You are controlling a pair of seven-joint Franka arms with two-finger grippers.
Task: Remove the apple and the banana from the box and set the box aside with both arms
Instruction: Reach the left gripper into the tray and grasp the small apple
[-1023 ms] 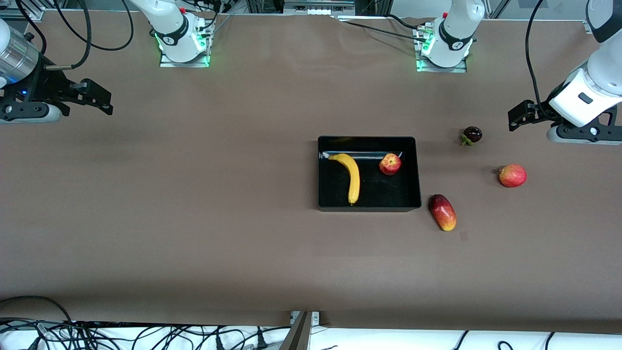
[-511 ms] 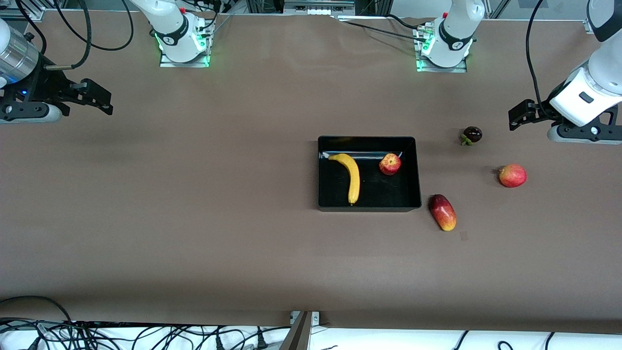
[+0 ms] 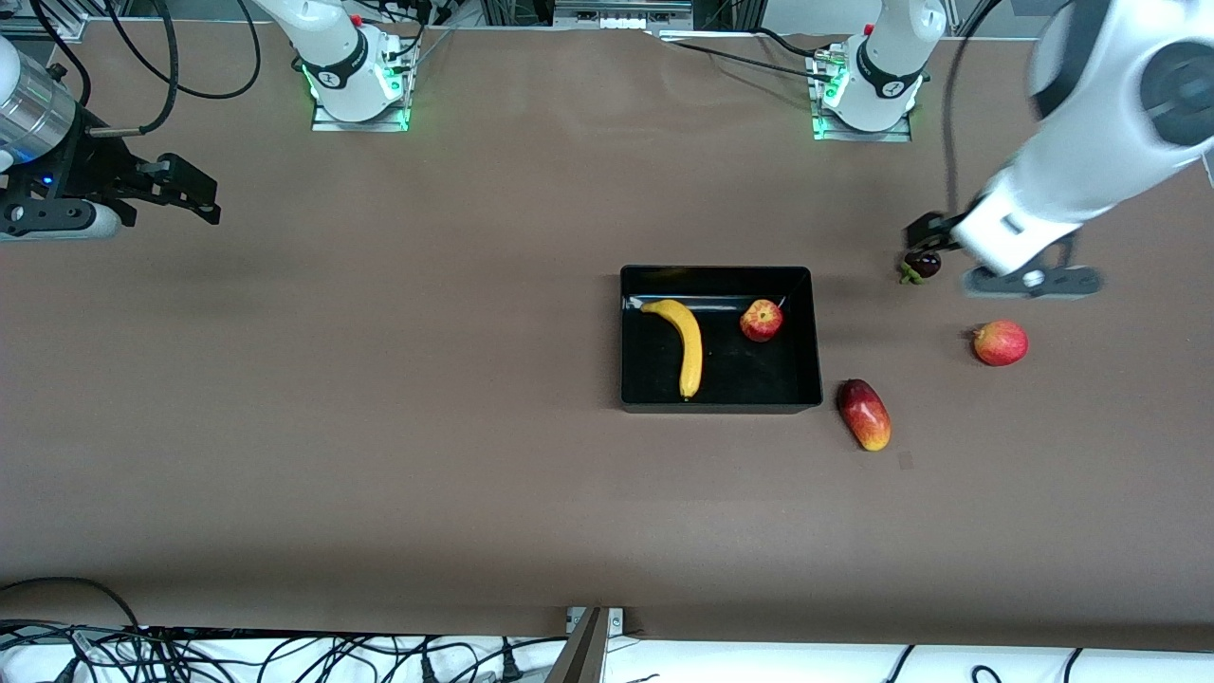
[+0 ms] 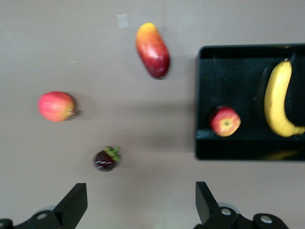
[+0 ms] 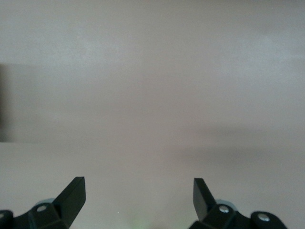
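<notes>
I am inspecting the box [image 3: 718,403], which is sitting mid-table with both fruits inside. The banana [image 3: 687,347] is lying along the wall toward the right arm's end; the apple [image 3: 762,320] is resting near the corner toward the left arm's end, farther from the front camera.

The left gripper [image 4: 138,205] is hovering over the small dark fruit [image 3: 922,263] with its fingers spread wide and nothing between them. The right gripper [image 5: 138,200] is waiting over bare table at its own end, equally spread and empty.

I am judging the apple light, firm and smooth, likely to roll; I would pinch it across its widest girth. The banana looks light and somewhat soft, so I would take it mid-length across its width. The glossy box looks stiff but slippery, best held at two facing walls.

I am finding no readable labels or writing.
</notes>
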